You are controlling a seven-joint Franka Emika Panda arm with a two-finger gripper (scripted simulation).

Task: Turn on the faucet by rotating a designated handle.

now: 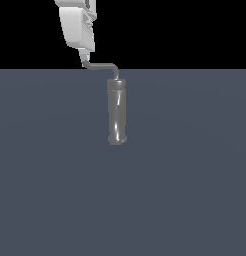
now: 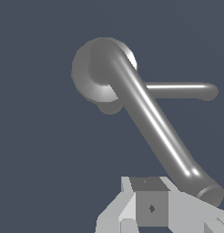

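Grey and glossy, the faucet (image 1: pixel 116 111) stands upright on a flat slate-blue surface (image 1: pixel 185 190) in the exterior view, its ends ringed. From its top the handle (image 1: pixel 101 65), a thin bent rod, reaches toward the exterior view's left, where the white gripper (image 1: pixel 84 53) meets its tip. Whether the fingers are spread or pinching the rod cannot be told. Only the wrist view, looking down the cylinder's top (image 2: pixel 93 75), shows a second slim rod (image 2: pixel 182 90) branching sideways behind the handle.
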